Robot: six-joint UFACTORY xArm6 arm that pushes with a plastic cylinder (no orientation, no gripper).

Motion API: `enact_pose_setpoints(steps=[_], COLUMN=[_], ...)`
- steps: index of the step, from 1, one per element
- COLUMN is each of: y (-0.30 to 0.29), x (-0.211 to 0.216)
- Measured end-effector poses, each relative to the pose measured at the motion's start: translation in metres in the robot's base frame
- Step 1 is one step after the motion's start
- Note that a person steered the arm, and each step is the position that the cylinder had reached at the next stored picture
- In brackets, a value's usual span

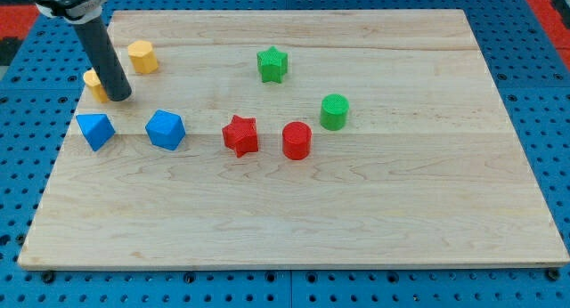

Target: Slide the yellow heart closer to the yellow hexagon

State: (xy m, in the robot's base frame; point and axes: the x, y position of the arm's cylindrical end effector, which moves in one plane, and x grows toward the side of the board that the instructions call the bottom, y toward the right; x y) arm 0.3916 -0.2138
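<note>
beside my tip (119,98), yellow heart (93,82), orientation hidden.

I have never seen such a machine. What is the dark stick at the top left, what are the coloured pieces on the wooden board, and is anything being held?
There is one picture, from one camera; where it is mounted is not known. The dark stick is the end of a robot arm. It has no pincer, so it holds nothing; it only pushes pieces with my tip. The tip stands right beside the yellow heart, partly covering it, at the view's left. The yellow hexagon lies just up and to the right. Also on the wooden board are two blue blocks, a red star, a red cylinder, a green star and a green cylinder.
</note>
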Motion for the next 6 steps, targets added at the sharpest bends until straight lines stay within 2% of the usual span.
enact_pose_setpoints(steps=[1, 2, 4, 6], y=[-0.025, -0.09, -0.025, 0.062], x=[0.016, 0.004, -0.041, -0.041])
